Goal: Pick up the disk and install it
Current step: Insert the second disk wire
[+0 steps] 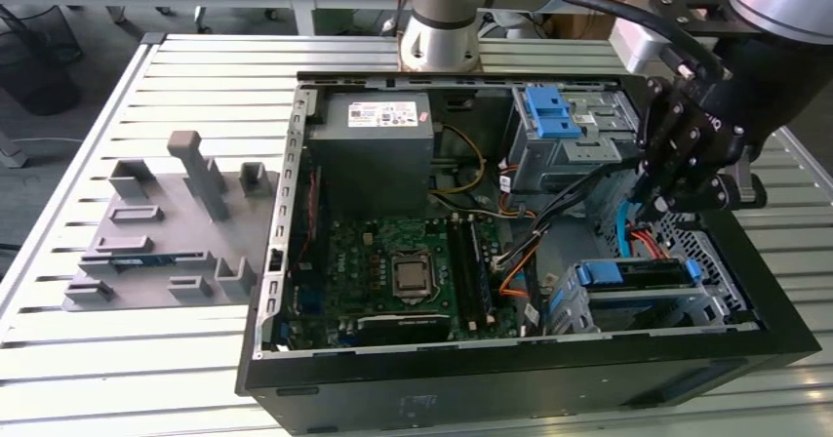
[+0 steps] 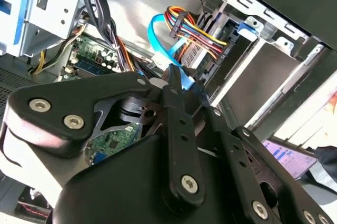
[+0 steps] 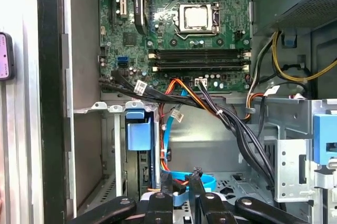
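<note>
Bright, even daylight – soft shadows inside the case (image 1: 521, 359), all views sharp.

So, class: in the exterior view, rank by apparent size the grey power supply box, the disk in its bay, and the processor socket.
Largest to smallest:
1. power supply box
2. disk, partly hidden in its bay
3. processor socket

Slatted table (image 1: 156, 378), computer case (image 1: 521, 383), grey fixture (image 1: 170, 232).

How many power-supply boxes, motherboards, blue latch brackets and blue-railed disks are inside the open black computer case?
Grey metal power-supply box: 1
Green motherboard: 1
Blue plastic latch bracket: 1
Flat disk with blue plastic rails: 1
Total: 4
</note>
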`<state>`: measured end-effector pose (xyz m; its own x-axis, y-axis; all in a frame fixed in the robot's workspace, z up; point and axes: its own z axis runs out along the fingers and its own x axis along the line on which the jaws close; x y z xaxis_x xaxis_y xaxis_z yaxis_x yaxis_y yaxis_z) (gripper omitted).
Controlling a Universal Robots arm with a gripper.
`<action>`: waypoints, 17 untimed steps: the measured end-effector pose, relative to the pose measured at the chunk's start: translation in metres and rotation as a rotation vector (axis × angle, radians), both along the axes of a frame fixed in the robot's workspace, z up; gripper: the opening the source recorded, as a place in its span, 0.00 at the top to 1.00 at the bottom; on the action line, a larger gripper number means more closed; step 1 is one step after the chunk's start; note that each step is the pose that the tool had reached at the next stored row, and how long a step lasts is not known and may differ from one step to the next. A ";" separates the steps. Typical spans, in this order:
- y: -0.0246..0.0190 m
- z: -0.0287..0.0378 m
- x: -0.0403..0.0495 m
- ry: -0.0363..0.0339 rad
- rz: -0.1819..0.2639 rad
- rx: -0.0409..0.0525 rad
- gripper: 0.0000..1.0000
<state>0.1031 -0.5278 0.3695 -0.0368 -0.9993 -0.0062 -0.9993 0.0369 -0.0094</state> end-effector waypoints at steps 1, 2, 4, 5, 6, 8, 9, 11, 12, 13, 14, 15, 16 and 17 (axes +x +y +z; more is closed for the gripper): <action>0.0000 -0.0014 0.0000 0.0001 0.000 0.0000 0.73; 0.0000 -0.0025 0.0000 0.0000 0.000 0.0000 0.73; -0.0001 -0.0037 0.0002 0.0000 0.000 0.0038 0.75; -0.0001 -0.0041 0.0003 0.0000 0.000 0.0143 0.75; 0.0000 -0.0043 0.0003 0.0000 0.000 0.0313 0.81; -0.0003 -0.0046 0.0004 0.0001 0.000 0.0684 0.84; -0.0005 -0.0051 0.0004 -0.0001 0.000 0.0780 0.84; -0.0024 -0.0064 0.0004 -0.0003 0.000 0.0804 0.84; -0.0032 -0.0071 0.0004 -0.0004 0.000 0.0805 0.84; -0.0045 -0.0077 0.0004 -0.0004 0.000 0.0804 0.84; -0.0058 -0.0085 0.0004 -0.0004 0.000 0.0800 0.84; -0.0071 -0.0098 0.0004 -0.0004 0.000 0.0799 0.84; -0.0088 -0.0116 0.0004 -0.0004 0.000 0.0800 0.84; -0.0104 -0.0136 0.0004 -0.0004 0.000 0.0800 0.84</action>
<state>0.1035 -0.5382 0.3559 -0.0368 -0.9956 -0.0861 -0.9993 0.0375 -0.0068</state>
